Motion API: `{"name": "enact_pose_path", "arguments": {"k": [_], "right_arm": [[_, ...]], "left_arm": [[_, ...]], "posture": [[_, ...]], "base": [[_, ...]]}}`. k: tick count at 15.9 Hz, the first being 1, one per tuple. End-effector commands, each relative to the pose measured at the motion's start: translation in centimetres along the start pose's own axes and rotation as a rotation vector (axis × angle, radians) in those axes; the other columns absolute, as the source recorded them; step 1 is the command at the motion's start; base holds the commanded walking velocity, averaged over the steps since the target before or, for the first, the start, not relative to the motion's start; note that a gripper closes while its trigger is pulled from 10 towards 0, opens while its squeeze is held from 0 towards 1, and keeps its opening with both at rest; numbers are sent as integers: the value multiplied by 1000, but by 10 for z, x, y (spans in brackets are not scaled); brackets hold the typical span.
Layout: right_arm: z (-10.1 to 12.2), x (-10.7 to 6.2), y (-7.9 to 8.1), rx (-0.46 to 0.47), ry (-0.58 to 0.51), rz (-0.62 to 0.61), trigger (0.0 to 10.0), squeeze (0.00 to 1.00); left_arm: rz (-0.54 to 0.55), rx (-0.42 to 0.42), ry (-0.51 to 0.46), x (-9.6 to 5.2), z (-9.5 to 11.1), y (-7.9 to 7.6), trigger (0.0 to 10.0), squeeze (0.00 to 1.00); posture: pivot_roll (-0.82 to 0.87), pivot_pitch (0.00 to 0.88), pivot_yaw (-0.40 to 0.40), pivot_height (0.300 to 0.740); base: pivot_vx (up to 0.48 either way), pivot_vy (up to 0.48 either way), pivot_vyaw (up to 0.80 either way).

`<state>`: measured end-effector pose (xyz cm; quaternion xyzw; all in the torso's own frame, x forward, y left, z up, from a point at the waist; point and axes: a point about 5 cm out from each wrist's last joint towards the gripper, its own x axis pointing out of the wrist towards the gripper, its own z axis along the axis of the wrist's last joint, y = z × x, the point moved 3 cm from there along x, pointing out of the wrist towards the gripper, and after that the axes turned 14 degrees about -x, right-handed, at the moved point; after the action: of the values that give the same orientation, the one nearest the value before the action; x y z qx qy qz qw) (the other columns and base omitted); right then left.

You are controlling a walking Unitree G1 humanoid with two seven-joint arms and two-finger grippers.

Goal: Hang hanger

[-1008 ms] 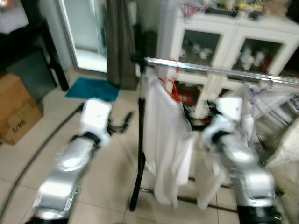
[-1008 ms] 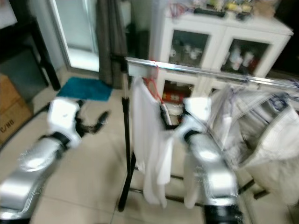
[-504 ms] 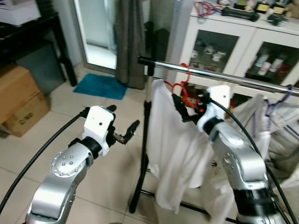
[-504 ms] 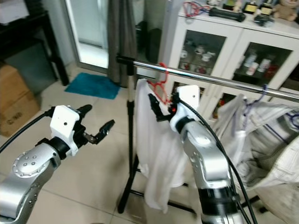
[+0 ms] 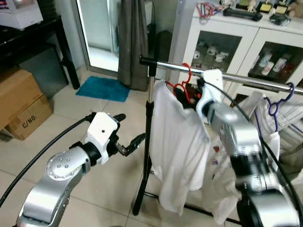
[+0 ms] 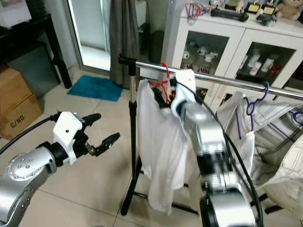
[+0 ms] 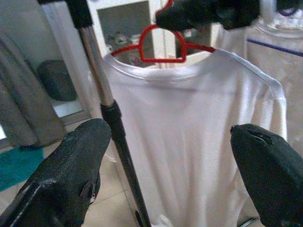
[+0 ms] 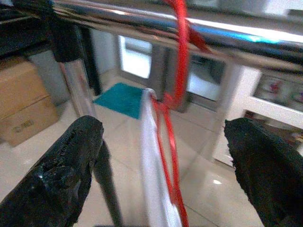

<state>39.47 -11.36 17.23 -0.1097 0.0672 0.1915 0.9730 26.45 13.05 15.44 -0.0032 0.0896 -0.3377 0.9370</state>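
Note:
A red hanger (image 5: 183,87) carrying a white shirt (image 5: 177,142) hangs by its hook on the silver rail (image 5: 165,65) of a clothes rack. My right gripper (image 8: 163,124) is just below the rail, open. The hanger's hook (image 8: 179,56) and neck stand between its wide-apart fingers (image 8: 61,175), and nothing is clasped. My left gripper (image 5: 131,127) is open and holds nothing. It hovers at mid height to the left of the rack's black post (image 5: 146,156), facing the shirt (image 7: 189,123).
A white glass-door cabinet (image 5: 227,42) stands behind the rack. A purple hanger (image 5: 277,101) with pale garments hangs further right on the rail. A cardboard box (image 5: 21,106), a black table (image 5: 33,42), a teal mat (image 5: 102,89) and a dark curtain (image 5: 132,42) lie to the left.
The view has steadied from blur and shifted. My right wrist has moved closer to the rail at the hanger's hook. My left gripper sits slightly lower and stays open.

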Motion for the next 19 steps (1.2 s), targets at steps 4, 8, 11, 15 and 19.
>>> {"name": "enact_pose_path", "arguments": {"k": [4, 8, 11, 15, 19], "right_arm": [[0, 18, -12, -17, 101, -4, 10000, 0], [-6, 22, -16, 34, 272, -16, 0, 0], [-7, 19, -15, 55, 359, 17, 0, 0], [-7, 19, -19, 78, 368, -6, 0, 0], [-5, 21, -18, 94, 359, -16, 0, 0]], "left_arm": [[-48, -5, 26, 1, 0, -5, 10000, 1000], [-53, -6, 35, 1, -1, -6, 10000, 1000], [-61, -8, 42, 1, -2, -8, 10000, 1000], [-70, -5, 48, 3, -4, -8, 10000, 1000], [-72, -5, 52, 3, -5, -8, 10000, 1000]], "posture": [[201, 0, -37, 740], [204, 0, -45, 740], [198, 0, -44, 740], [190, 0, -37, 740], [196, 0, -40, 740]], "base": [[0, 0, 0], [0, 0, 0], [0, 0, 0], [0, 0, 0], [0, 0, 0]]}}
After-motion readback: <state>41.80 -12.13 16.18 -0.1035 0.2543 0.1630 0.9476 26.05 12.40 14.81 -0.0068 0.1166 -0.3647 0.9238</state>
